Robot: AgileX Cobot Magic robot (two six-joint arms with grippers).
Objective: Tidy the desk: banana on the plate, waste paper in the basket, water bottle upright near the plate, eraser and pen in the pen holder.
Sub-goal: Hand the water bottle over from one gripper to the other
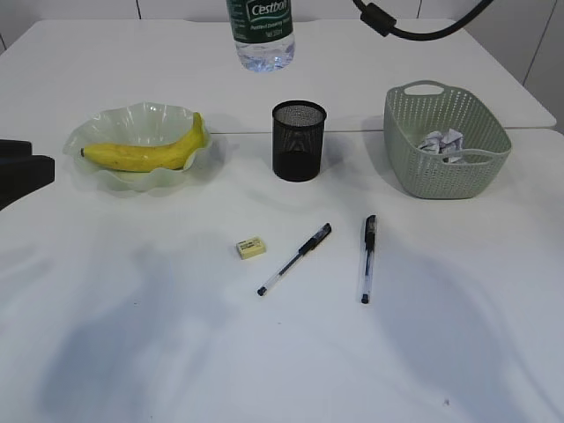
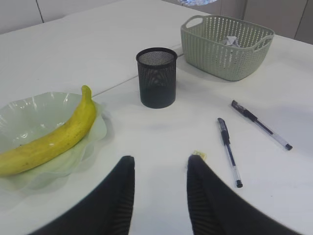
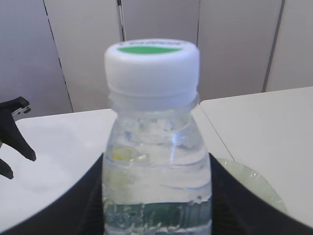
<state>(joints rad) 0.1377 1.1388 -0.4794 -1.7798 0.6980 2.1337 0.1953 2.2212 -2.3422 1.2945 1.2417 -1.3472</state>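
Bottle step in hand; banana and paper look done, eraser and pens not yet.

Left gripper: fingers parted, nothing between them, hovering well above the surface. In the exterior view only a dark bit of that arm shows at the 9 o'clock edge.

Plate: at 10 o'clock in the exterior view, banana lying in it, stem toward the holder. That item reads as finished.

Eraser: small yellow block flat on the surface, at 7 o'clock from the pen holder and well apart from it. In the left wrist view it peeks out just past the tip of the right-hand finger.

Pen holder: black mesh cup, upright, centre, looks empty as far as can be told.

Two pens: slanted pen near the eraser on its 3 o'clock side; straighter pen further toward 3 o'clock. Both flat, neither touched.

Water bottle: at 12 o'clock in the exterior view, only its lower part in frame, upright. The right wrist view shows the right gripper clenched on the bottle body, dark fingers on both sides, white cap on top. The base is off the surface.

Basket: at 2 o'clock, crumpled paper inside. Done.

Next move, as a judgement: set the bottle down upright near the plate, at about its 2 o'clock, and release. The left arm is not yet placed for the eraser; it calls for a move across, a descent and a close on a small low block.
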